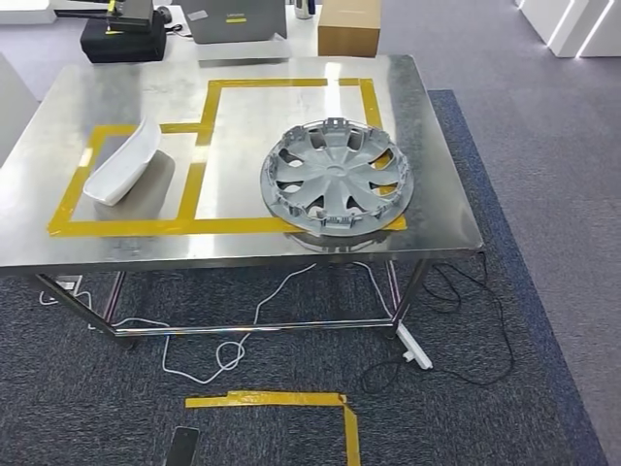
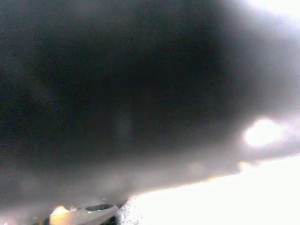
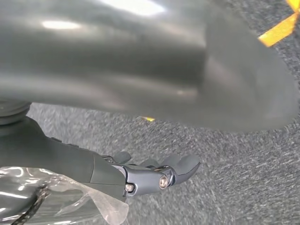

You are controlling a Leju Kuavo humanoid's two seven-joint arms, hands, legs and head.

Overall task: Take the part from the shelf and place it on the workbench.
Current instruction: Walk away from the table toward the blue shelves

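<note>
A grey wheel cover (image 1: pixel 337 177) lies flat on the steel workbench (image 1: pixel 242 126), over the near right corner of the large yellow-taped rectangle. A white curved part (image 1: pixel 123 161) rests inside the smaller taped rectangle on the left. In the right wrist view my right hand (image 3: pixel 155 174) hangs above grey carpet with its fingers stretched out and nothing in them. The left wrist view is dark and blurred, with a pale piece (image 2: pixel 85 214) at its edge, and I cannot tell how my left hand stands.
A cardboard box (image 1: pixel 349 26), a laptop (image 1: pixel 233 19) and a black case (image 1: pixel 123 37) stand beyond the workbench's far edge. White and black cables (image 1: pixel 242 335) lie on the carpet under the bench. Yellow tape (image 1: pixel 293 401) and a dark phone (image 1: pixel 181 447) lie on the floor nearer me.
</note>
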